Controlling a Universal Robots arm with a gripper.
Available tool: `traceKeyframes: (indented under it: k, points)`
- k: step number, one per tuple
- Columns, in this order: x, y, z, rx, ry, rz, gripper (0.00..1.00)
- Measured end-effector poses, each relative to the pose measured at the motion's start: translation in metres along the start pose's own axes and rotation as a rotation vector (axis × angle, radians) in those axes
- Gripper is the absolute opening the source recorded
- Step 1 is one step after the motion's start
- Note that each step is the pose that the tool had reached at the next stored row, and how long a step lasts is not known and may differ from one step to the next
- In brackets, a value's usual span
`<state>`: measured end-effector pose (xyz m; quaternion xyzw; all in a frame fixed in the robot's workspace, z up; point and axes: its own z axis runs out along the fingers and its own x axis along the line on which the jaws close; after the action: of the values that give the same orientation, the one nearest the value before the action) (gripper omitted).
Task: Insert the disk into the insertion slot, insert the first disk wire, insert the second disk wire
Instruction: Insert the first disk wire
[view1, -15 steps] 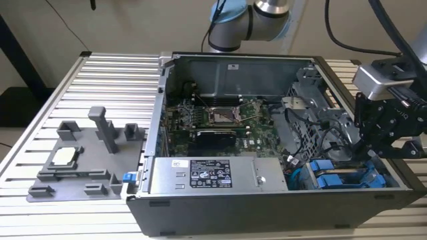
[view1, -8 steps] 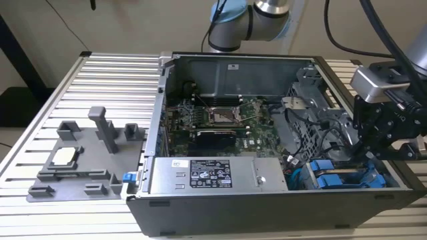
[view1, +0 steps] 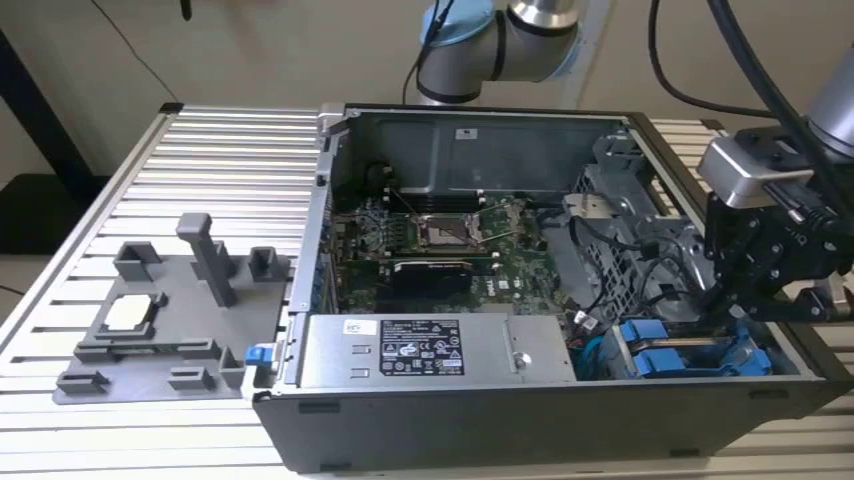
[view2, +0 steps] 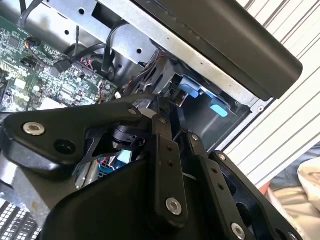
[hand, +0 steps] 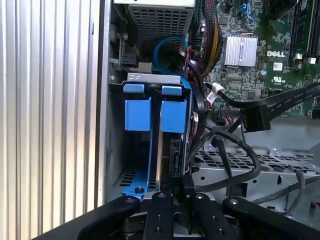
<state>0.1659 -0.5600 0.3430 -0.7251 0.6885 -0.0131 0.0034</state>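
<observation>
The disk (hand: 159, 155) stands on edge in the insertion slot (hand: 116, 150), clipped in its blue carrier (hand: 137, 115); the carrier's blue parts (view1: 678, 357) show in the drive cage at the exterior view's lower right. My gripper (hand: 175, 192) hangs right over the disk's end, its fingers close together on the black plug (hand: 175, 157) of a disk wire (hand: 235, 177) that loops away from it. In the exterior view the gripper (view1: 738, 305) reaches into the case above the cage. A second black plug (hand: 255, 118) on a flat wire hangs free beside the cage.
The open computer case (view1: 534, 420) holds a grey power-supply box (view1: 420, 350), the motherboard (view1: 441, 235) and bundled cables (hand: 212, 45). A grey fixture plate (view1: 160, 320) with upright blocks lies on the ribbed table at the exterior view's left.
</observation>
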Motion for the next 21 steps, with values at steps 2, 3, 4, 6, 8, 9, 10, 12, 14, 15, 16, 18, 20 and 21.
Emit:
traceKeyframes:
  k: [2,3,4,6,8,9,10,12,14,15,16,18,20,21]
  points:
    - [0.0,-0.0003,0.0008,0.0001,-0.0008,0.0,0.19]
    - [0.0,-0.0004,0.0012,0.0001,-0.0012,0.0,0.19]
    - [0.0,-0.0004,0.0015,0.0001,-0.0014,0.0,0.19]
    - [-0.0002,-0.0005,0.0022,0.0002,-0.002,0.0,0.19]
    - [-0.0002,-0.0005,0.0029,0.0002,-0.0024,0.0,0.19]
    - [-0.0003,-0.0005,0.0031,0.0002,-0.0025,0.0,0.19]
    - [-0.0003,-0.0005,0.0032,0.0002,-0.0026,0.0,0.19]
    - [-0.0003,-0.0005,0.0035,0.0002,-0.0032,0.0,0.19]
    - [-0.0005,-0.0005,0.0038,0.0002,-0.004,0.001,0.19]
    - [-0.0005,-0.0005,0.0038,0.0002,-0.0041,0.002,0.19]
    - [-0.0005,-0.0005,0.0039,0.0002,-0.0042,0.003,0.19]
    - [-0.0007,-0.0005,0.0038,0.0001,-0.004,0.006,0.19]
    - [-0.0008,-0.0005,0.0044,0.0002,-0.0038,0.008,0.19]
    - [-0.0007,-0.0005,0.005,0.0002,-0.0038,0.009,0.19]
